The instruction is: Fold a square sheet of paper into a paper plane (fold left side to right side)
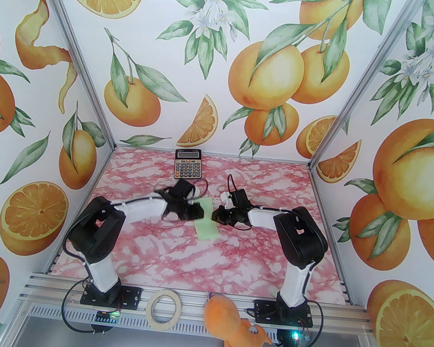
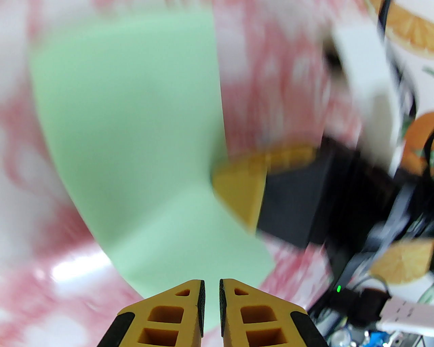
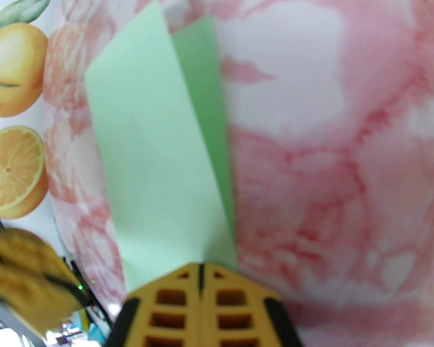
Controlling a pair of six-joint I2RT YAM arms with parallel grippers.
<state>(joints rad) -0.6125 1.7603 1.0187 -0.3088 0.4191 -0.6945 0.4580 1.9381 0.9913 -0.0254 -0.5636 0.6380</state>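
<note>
The pink table (image 1: pixel 156 247) is carrying the sheet of paper (image 1: pixel 207 223), folded in half, at its middle. The right gripper (image 3: pixel 201 267) is clamping the sheet's right edge. The left gripper (image 2: pixel 212 284) is hovering at its left edge, fingers slightly apart.

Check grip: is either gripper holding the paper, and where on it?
Right gripper is shut on the square sheet of paper, pinching the edge where its folded layers meet. Left gripper: narrow gap over the sheet, hold cannot be told.
</note>
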